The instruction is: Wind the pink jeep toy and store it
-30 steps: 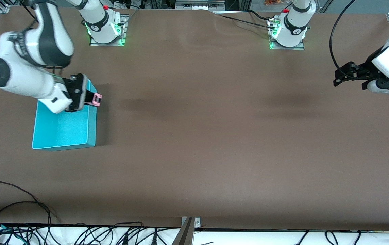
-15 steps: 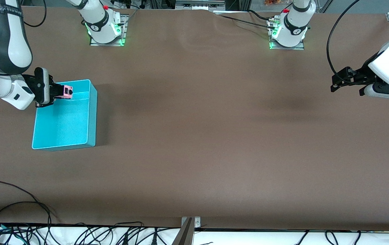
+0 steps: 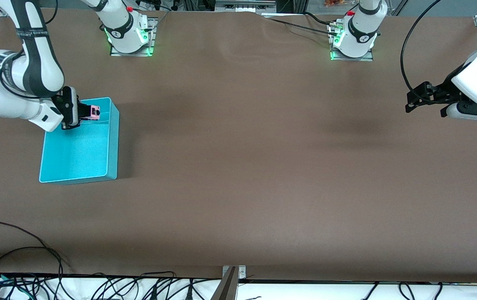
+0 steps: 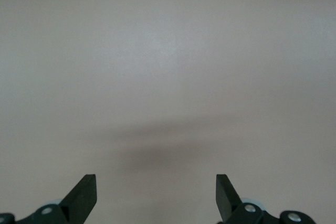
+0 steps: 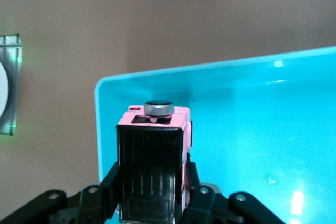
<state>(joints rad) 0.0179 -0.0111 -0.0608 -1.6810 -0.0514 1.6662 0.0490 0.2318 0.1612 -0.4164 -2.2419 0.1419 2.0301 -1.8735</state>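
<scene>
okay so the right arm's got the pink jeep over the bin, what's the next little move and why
Probably lower and let go: the right gripper holds the pink jeep toy shut in its fingers above the turquoise bin, inside its rim. The left gripper waits open.

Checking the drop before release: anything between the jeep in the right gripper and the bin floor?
Nothing visible. The right gripper is shut on the pink jeep toy, held over the turquoise bin at the end farther from the front camera. The bin floor shows bare. The left gripper waits open at its own end of the table.
</scene>
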